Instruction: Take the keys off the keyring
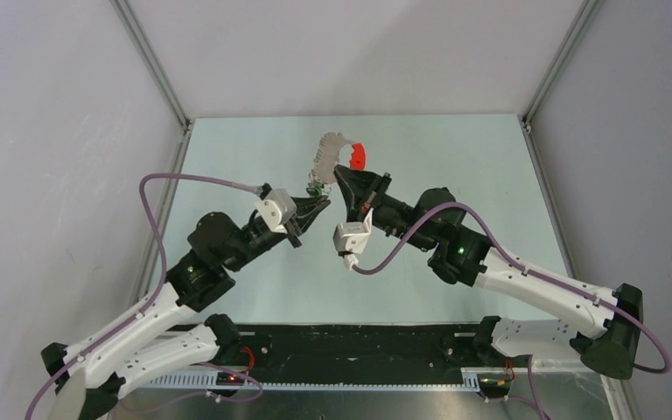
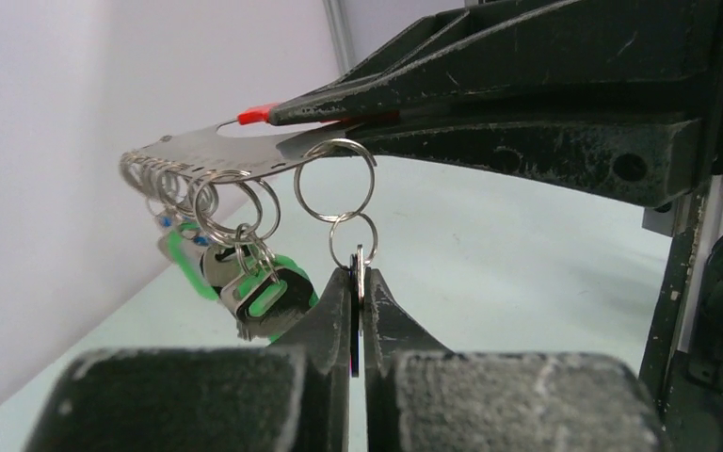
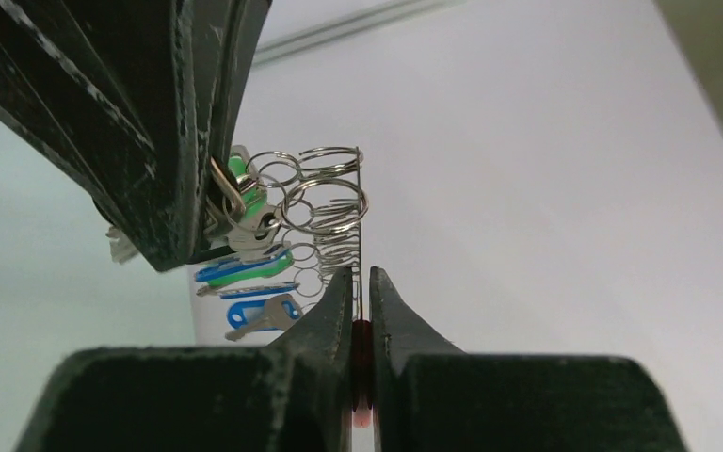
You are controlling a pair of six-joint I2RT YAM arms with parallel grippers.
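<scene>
The keyring shows as a flat silver strip (image 1: 332, 148) with a red end (image 1: 357, 156), held up above the table. My right gripper (image 1: 343, 172) is shut on that red end (image 3: 361, 377); the strip (image 3: 361, 217) rises edge-on from its tips (image 3: 361, 275). Small split rings (image 2: 334, 179) hang in a row under the strip (image 2: 235, 151). Keys with green tags (image 2: 264, 292) and blue tags (image 3: 245, 301) dangle from them. My left gripper (image 2: 359, 273) is shut on one key (image 2: 358, 256), seen edge-on, hanging from the nearest rings. From above, that gripper (image 1: 322, 203) sits just below the strip.
Pale green tabletop (image 1: 420, 157) is enclosed by white walls with metal frame posts (image 1: 153, 61) at the back corners. Purple cables (image 1: 184, 178) loop off both arms. A black base rail (image 1: 359, 346) runs along the near edge.
</scene>
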